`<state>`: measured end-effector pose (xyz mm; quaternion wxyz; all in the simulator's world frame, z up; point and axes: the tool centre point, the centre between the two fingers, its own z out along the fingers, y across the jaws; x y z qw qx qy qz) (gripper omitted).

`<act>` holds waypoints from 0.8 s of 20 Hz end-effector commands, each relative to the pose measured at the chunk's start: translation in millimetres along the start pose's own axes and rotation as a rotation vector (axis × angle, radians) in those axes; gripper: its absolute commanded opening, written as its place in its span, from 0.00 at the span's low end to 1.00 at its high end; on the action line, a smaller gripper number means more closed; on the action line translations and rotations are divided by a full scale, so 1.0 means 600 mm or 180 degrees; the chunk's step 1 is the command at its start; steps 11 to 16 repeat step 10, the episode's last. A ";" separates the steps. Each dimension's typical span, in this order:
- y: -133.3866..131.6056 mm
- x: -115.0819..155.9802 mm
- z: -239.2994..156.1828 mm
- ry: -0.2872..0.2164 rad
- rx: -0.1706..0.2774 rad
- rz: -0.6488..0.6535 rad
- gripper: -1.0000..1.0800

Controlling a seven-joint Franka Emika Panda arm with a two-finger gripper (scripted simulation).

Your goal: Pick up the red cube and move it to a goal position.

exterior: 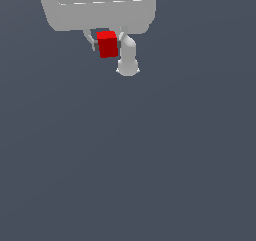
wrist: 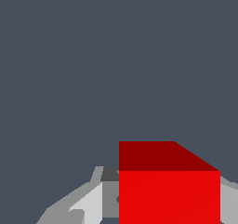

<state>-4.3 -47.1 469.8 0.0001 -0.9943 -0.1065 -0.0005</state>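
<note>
1. Nearest in the wrist view: cube (wrist: 169, 195), bright red face forward, darker red face above it, filling much of the frame's lower part.
2. Pinched by the claw (wrist: 162, 200); one grey finger (wrist: 88, 204) pressed against one side of the cube, a sliver of the other at the opposite side.
3. Seen in the exterior view at about 12 o'clock: cube (exterior: 107, 44) gripped between the fingers of the claw (exterior: 107, 45), just under the pale hand body.
4. Beyond, at 5 o'clock from the cube: rounded white arm part (exterior: 128, 60).
5. Farthest: plain dark grey-blue worktop (exterior: 128, 160); contact between cube and worktop impossible to judge.
</note>
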 end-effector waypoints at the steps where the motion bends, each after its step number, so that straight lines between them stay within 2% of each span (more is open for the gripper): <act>1: 0.002 -0.003 -0.020 -0.0003 0.0001 -0.0001 0.00; 16: 0.005 -0.004 -0.045 -0.0003 0.0001 -0.0001 0.00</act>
